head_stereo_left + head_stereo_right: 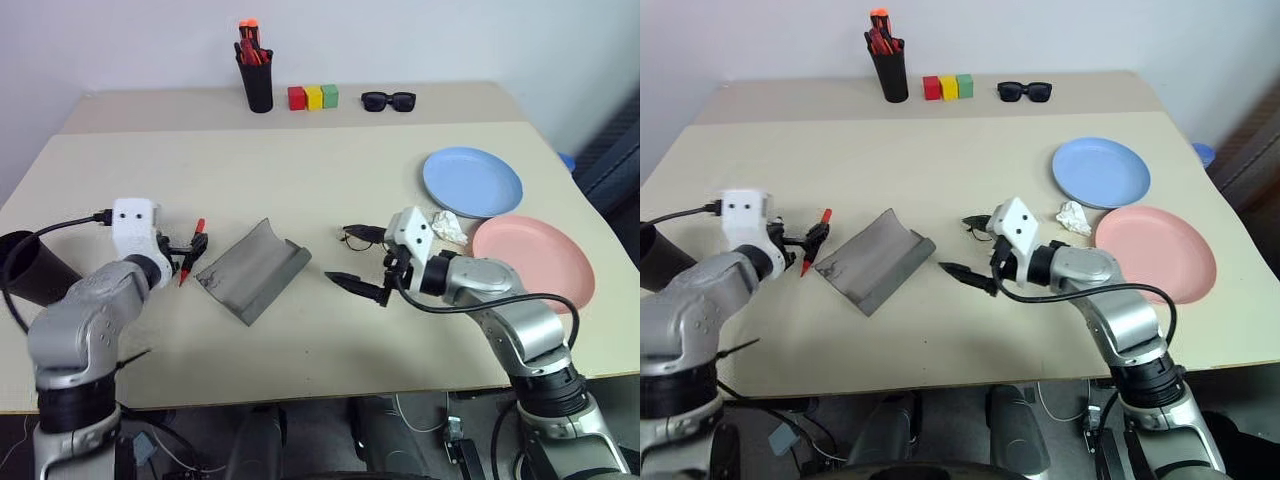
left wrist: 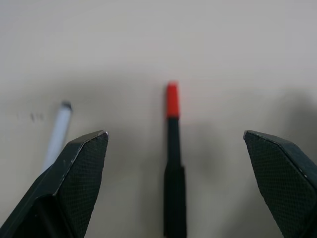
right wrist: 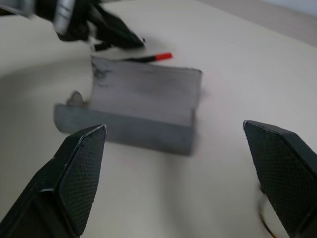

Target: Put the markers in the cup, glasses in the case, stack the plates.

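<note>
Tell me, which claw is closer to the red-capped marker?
The left claw: the red-capped marker lies between its open fingers. The right claw is beyond the grey case, near the glasses.

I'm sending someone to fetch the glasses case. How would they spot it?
On the beige table, look at the near middle, between the two robot arms. The case is the grey felt trough lying open, with the red-capped marker to its left; nothing else is grey and trough-shaped.

A beige worktop [image 1: 320, 150] carries an open grey case [image 1: 254, 270] near the middle, a red-capped marker [image 1: 191, 253] just left of it, and wire glasses [image 1: 360, 236] to its right. A blue plate [image 1: 472, 181] and pink plate [image 1: 535, 262] touch edges, crumpled paper [image 1: 449, 227] beside them. Along the back stand a pen holder [image 1: 256, 85], coloured blocks [image 1: 313, 97] and sunglasses [image 1: 388, 100].
</note>
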`<state>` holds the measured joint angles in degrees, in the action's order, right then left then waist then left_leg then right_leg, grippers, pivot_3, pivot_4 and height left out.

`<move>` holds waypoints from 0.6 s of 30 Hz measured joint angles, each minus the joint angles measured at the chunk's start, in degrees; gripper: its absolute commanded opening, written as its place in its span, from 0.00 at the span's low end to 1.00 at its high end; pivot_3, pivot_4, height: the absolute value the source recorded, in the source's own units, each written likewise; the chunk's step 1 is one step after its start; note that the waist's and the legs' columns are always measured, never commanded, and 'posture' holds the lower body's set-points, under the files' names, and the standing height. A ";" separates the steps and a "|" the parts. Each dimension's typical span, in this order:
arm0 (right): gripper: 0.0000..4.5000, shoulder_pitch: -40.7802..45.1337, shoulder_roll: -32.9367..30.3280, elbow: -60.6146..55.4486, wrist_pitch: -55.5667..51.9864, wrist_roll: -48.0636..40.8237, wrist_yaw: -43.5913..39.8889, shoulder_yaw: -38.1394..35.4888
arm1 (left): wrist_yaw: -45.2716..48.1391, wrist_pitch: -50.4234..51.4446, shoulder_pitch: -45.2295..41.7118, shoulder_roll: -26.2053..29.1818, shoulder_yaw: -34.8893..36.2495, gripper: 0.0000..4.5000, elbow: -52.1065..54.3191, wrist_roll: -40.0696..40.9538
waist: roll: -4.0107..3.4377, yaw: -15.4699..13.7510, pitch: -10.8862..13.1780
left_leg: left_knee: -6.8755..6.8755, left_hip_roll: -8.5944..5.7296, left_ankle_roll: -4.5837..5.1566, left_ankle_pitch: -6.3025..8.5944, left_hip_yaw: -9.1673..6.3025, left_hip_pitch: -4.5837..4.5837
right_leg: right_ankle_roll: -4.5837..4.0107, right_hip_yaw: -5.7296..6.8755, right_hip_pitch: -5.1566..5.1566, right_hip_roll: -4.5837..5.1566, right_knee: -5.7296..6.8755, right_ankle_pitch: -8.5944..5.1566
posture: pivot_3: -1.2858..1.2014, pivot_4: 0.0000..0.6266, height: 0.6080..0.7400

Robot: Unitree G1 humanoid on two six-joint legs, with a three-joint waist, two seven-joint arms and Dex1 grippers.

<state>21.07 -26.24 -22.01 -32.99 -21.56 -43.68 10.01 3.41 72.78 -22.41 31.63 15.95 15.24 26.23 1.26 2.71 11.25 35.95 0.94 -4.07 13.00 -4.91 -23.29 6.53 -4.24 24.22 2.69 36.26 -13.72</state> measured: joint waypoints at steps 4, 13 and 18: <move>1.00 0.51 2.60 -0.25 -0.37 0.01 0.71 2.03 | 0.58 9.19 -7.44 0.59 -1.25 0.89 -6.56 -0.71 | 0.00 -0.14 0.00 | 0.01 -0.01 0.00 0.00 0.00 -0.02 | 0.00 0.01 0.01 0.02 0.00 0.00 | 0.52 0.24 1.00; 1.00 2.75 4.88 -0.28 -0.37 0.04 1.84 3.33 | 3.00 10.03 -9.60 1.37 -3.00 0.01 -8.77 -3.01 | -0.01 -0.18 -0.01 | -0.01 0.00 -0.02 -0.01 0.00 0.00 | 0.00 0.00 0.01 0.03 0.00 0.01 | 0.52 0.24 1.00; 1.00 2.59 4.94 -0.25 0.05 0.09 1.68 3.38 | 0.06 -13.02 -6.69 -5.02 -1.21 0.01 -7.58 -8.23 | 0.09 -0.45 0.03 | 0.00 0.00 -0.09 -0.04 0.00 -0.06 | -0.03 0.01 0.04 0.07 -0.03 0.03 | 0.52 0.24 1.00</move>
<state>23.65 -21.30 -22.26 -32.94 -21.47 -42.00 13.39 3.47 59.76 -29.10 26.60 14.74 7.66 18.00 1.36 2.27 11.28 35.95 0.94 -4.15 12.95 -4.91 -23.35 6.49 -4.22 24.26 2.76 36.23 -13.69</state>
